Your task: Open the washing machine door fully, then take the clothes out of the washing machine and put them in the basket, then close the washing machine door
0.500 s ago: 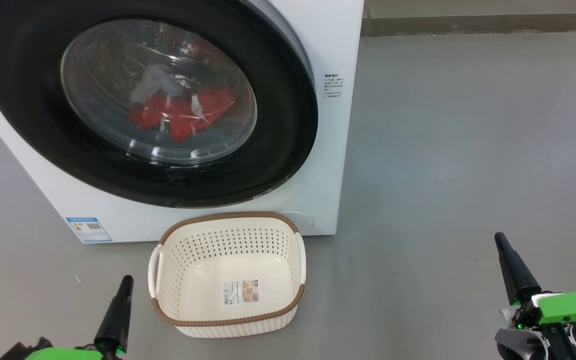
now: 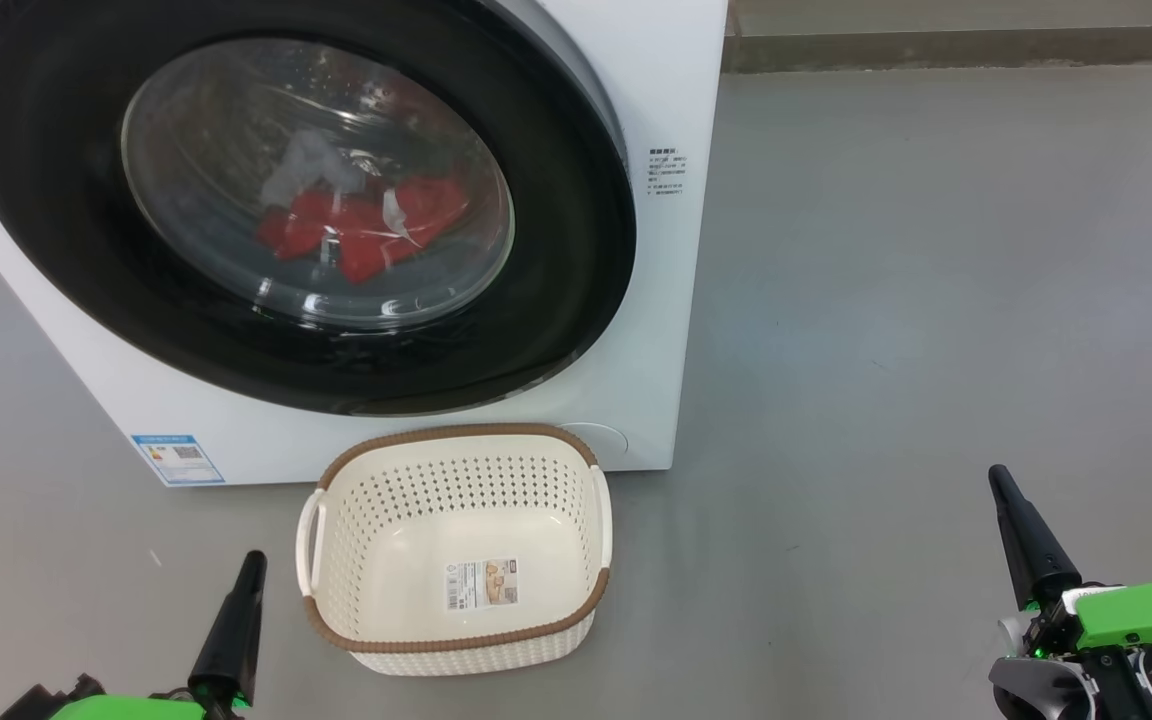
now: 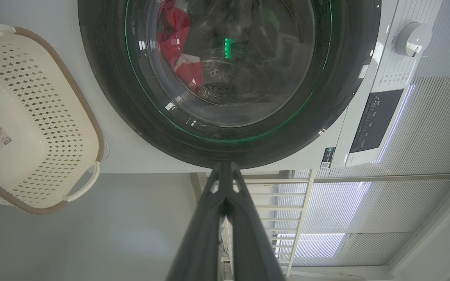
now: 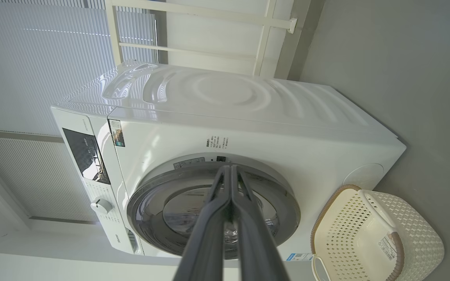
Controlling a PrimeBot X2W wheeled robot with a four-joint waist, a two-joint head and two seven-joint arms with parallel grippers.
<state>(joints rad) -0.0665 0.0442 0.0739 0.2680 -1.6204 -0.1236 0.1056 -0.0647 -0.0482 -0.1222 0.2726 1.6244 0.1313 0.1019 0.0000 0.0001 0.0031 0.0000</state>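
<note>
The white washing machine [image 2: 666, 250] stands ahead with its black-rimmed door [image 2: 576, 300] closed. Red clothes [image 2: 361, 235] and a pale grey piece lie behind the glass. In the left wrist view the door [image 3: 131, 117] and the red clothes [image 3: 176, 43] appear too. The cream basket [image 2: 456, 635] with a brown rim sits empty on the floor before the machine. My left gripper [image 2: 254, 556] is shut at the lower left, beside the basket. My right gripper [image 2: 998, 472] is shut at the lower right, well away from the machine. Both hold nothing.
Grey floor [image 2: 936, 300] spreads wide to the right of the machine. A wall base [image 2: 966, 45] runs along the back. The machine's control panel [image 3: 373, 121] and dial [image 3: 412, 39] show in the left wrist view, with window blinds [image 4: 33, 58] behind.
</note>
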